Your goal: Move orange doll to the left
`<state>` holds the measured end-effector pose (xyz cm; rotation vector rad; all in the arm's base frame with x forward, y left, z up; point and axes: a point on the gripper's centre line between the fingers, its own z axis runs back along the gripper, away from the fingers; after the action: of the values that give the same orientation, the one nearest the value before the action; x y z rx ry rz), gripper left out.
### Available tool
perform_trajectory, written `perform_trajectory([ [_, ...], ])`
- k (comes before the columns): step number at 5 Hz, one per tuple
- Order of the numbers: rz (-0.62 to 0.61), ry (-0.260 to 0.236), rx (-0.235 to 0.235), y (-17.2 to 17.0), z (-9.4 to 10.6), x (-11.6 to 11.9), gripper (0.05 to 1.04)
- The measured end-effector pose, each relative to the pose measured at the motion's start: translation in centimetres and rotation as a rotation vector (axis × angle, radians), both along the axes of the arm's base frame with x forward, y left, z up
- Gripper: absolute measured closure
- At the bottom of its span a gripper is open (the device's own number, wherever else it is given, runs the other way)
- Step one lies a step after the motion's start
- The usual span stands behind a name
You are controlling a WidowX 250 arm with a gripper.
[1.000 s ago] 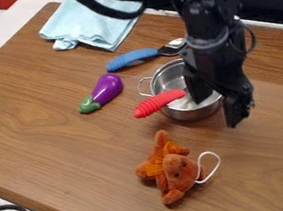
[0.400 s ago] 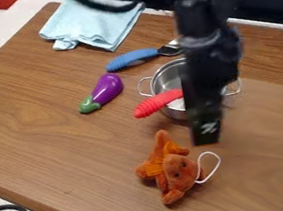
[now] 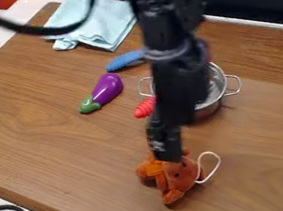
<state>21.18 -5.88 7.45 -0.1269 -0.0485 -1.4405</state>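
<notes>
The orange doll lay on the wooden desk, toward six o'clock in the camera view, its white loop spread out at its three o'clock. It seemed to be where it was because it was the thing to be shifted, with its plush body, rather than the thin loop, the likelier place to take hold. The steel pot sat between twelve and one o'clock from it, and the purple eggplant at eleven; both stood well apart from it, so a slide or lift toward nine o'clock looked free of them, though the desk's front edge lay on that side and too long a move might have brought the doll near it. A red handle showed at the pot's nine o'clock, its far end hidden behind the arm. A blue handle was at one o'clock from the eggplant and a pale blue cloth at twelve. The arm came in from the top edge, near twelve o'clock, and hung steeply in front of the pot, its lower part slanting toward seven. The black tool pointed down at the doll's upper part and covered some of it, a pose suited to a grasp from above. It was not yet gripping the plush; whether it was released or clenched could not be told.
</notes>
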Motion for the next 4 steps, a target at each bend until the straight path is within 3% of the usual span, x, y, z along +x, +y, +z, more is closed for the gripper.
perform_trajectory([
  [1, -0.032, -0.022, 0.001, 0.9, -0.5, -0.9, 0.083],
  [2, -0.105, -0.080, 0.012, 1.5, -1.9, -2.0, 0.083],
  [3, -0.109, -0.179, 0.029, 1.2, -3.7, -2.2, 0.083],
  [4, -0.106, -0.235, 0.032, 0.4, -4.8, -1.6, 0.083],
])
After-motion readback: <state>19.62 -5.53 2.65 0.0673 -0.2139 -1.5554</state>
